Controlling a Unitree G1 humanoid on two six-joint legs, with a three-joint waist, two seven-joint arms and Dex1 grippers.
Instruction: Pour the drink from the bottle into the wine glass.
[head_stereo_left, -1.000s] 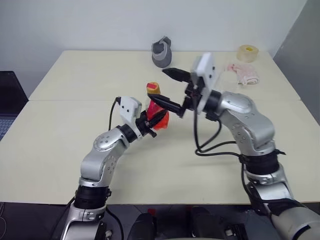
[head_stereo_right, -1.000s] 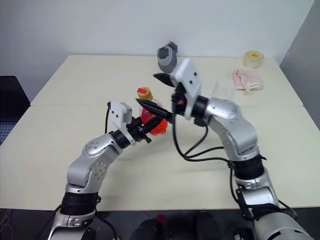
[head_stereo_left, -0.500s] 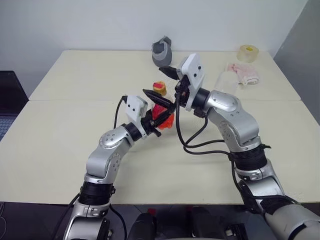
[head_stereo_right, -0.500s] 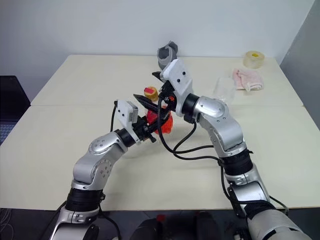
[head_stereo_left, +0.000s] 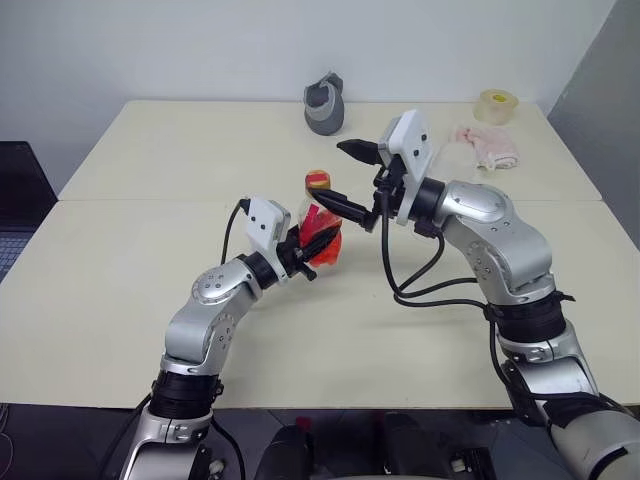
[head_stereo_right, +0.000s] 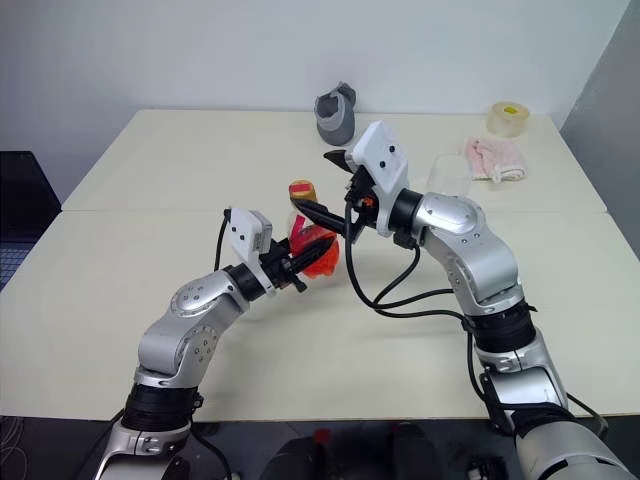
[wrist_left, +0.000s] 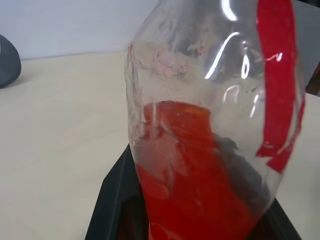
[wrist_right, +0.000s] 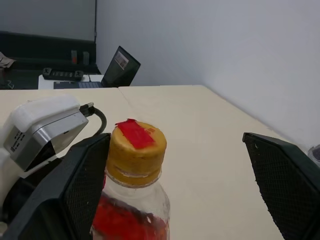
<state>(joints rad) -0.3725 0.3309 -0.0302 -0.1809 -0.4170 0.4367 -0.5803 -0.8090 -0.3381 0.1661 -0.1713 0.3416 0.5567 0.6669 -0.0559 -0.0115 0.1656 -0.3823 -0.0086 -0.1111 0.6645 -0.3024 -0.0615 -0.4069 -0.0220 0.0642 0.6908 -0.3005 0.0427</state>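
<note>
Clear bottle holding bright red-pink drink, with a red label strip and a yellow-orange cap bearing a red patch. Pale cream bench. Both tools, left and right, have black fingers on silver arms with white wrist housings. Grey object, pale yellow tape roll and pink cloth at the rear.

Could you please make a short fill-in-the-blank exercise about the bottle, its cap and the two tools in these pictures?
1. The left tool is shut on the ____.
2. The bottle holds a liquid of ____ colour.
3. The yellow-orange cap is still ____ the bottle.
4. The fingers of the right tool stand ____, either side of the cap.

Missing words: bottle; red; on; open
</note>
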